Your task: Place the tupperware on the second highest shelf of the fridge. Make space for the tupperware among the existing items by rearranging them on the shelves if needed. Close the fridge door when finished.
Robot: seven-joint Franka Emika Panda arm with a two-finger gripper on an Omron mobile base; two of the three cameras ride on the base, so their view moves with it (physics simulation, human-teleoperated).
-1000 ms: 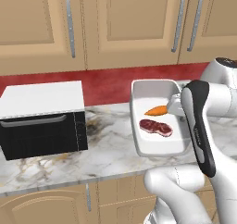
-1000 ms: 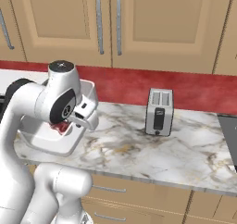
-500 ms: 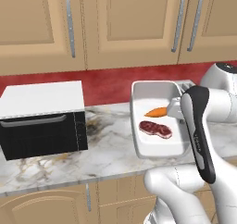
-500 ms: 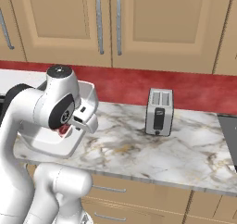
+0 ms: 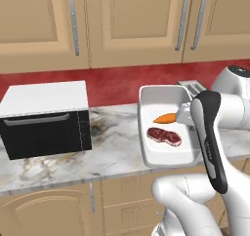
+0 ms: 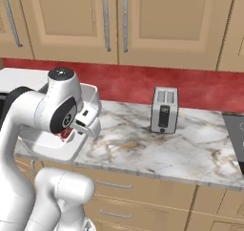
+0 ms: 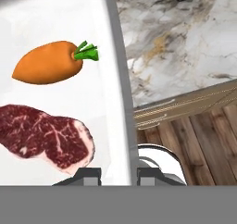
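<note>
Marble counter (image 6: 157,149); tan cabinets (image 5: 132,25)

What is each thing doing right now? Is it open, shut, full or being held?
tupperware: lidless, gripped at its rim.
carrot: lying inside it.
steak: lying inside it.
gripper: shut on the rim.
oven: door closed.
toaster: upright, slots empty.
cabinet doors: closed.

The white shallow rectangular lidless tupperware (image 5: 166,154) with rounded corners is level at the front part of the marble counter (image 5: 73,162), its near end past the edge. Inside lie an orange carrot (image 7: 48,62) with green top and a dark red steak (image 7: 44,135).
</note>
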